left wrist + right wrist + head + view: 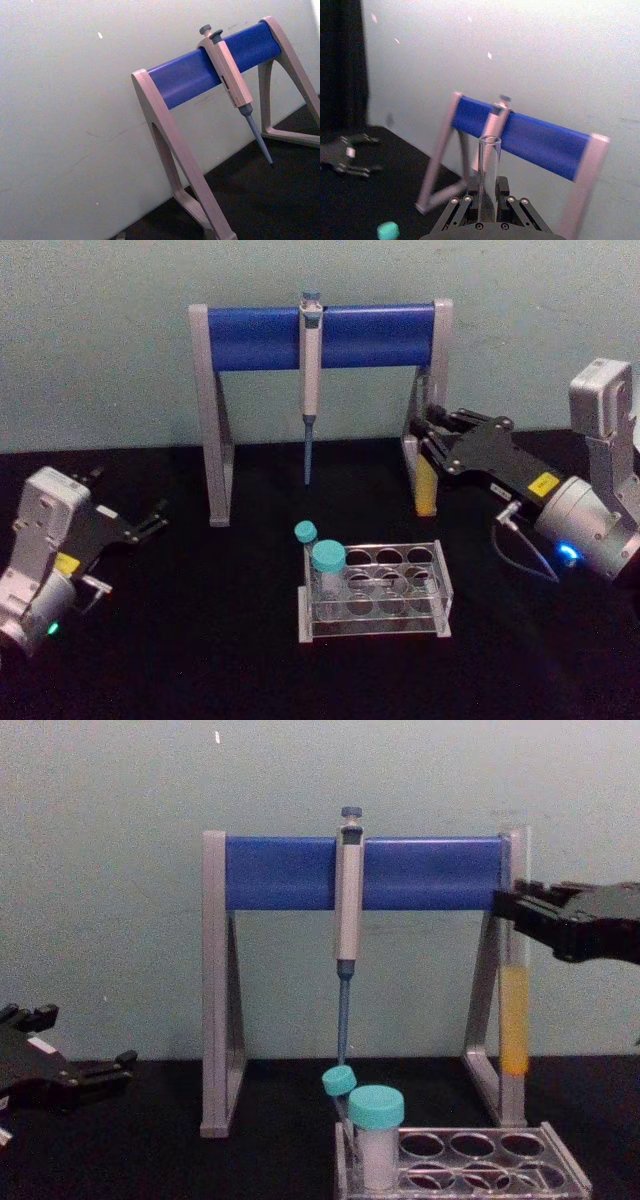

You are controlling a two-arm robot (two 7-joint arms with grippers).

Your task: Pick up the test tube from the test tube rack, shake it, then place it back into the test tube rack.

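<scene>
My right gripper (426,430) is shut on the test tube (427,487), a clear glass tube with yellow liquid in its lower part. It holds the tube upright in the air, close to the pipette stand's right leg and behind and above the test tube rack (441,587). In the chest view the tube (514,1015) hangs down from the gripper (514,912). The right wrist view shows the tube's open top (489,165) rising between the fingers (470,201). My left gripper (150,521) rests open at the far left, well away from the rack (560,1165).
A short teal-capped vial (328,560) and a thin teal-capped tube (305,532) stand in the rack's left end. Behind it stands the grey-and-blue pipette stand (260,337) with a pipette (311,370) hanging from its bar. The black table has open room at the front.
</scene>
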